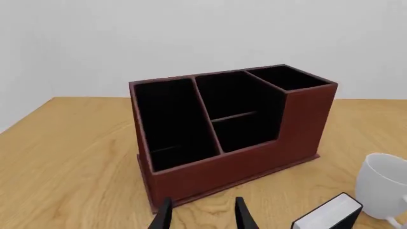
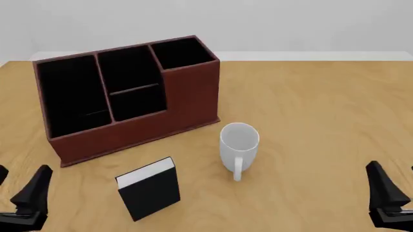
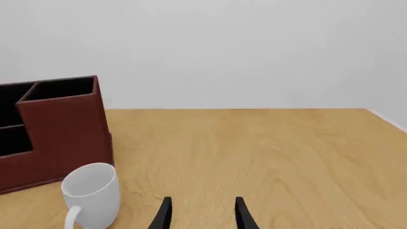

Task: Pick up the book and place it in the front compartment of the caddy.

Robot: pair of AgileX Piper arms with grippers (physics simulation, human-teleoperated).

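Front view puts the book (image 2: pixel 150 188) upright nearest your left claw (image 2: pixel 19 193); both claws released, right claw (image 2: pixel 393 195) idle. Pinch across its covers, before the caddy (image 2: pixel 125 99).

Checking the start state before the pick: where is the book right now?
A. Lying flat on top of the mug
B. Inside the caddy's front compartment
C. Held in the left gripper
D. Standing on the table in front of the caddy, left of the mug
D: the front view shows the book standing on the table, nearer the camera than the caddy and left of the white mug, untouched by either gripper.
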